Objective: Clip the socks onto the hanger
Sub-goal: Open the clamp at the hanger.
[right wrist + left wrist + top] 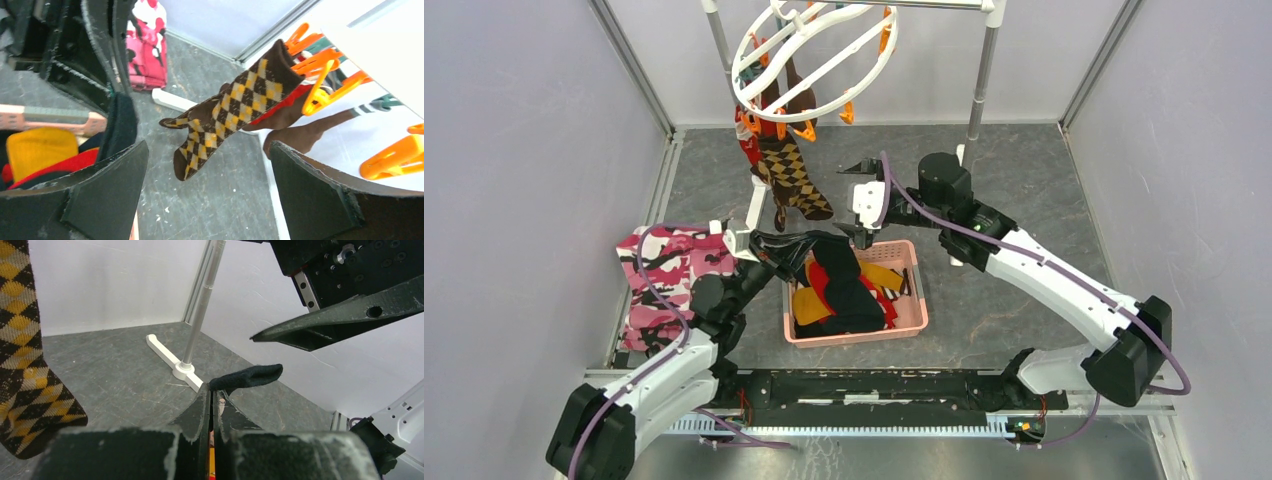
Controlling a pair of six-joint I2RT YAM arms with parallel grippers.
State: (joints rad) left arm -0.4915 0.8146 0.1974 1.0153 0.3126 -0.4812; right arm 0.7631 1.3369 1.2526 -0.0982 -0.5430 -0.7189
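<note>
The white round hanger (755, 45) hangs at the top, with orange clips (804, 131). A brown-tan argyle sock (792, 178), a brown one and a red one hang clipped under it. My left gripper (807, 246) is shut on a black sock (842, 278) that trails down into the pink basket (854, 338). In the left wrist view the jaws (214, 390) are closed, and the sock's end (250, 376) sticks out past them. My right gripper (856, 200) is open and empty, just right of the left one. In the right wrist view (207, 150) it faces the argyle sock (235, 105) and the clips (320, 95).
The basket holds mustard yellow (809, 305), red and dark socks. A pink-white-black camouflage cloth (669, 270) lies left of it. The metal rack's pole (984, 75) and white foot (170, 357) stand behind. Grey walls enclose the floor on three sides.
</note>
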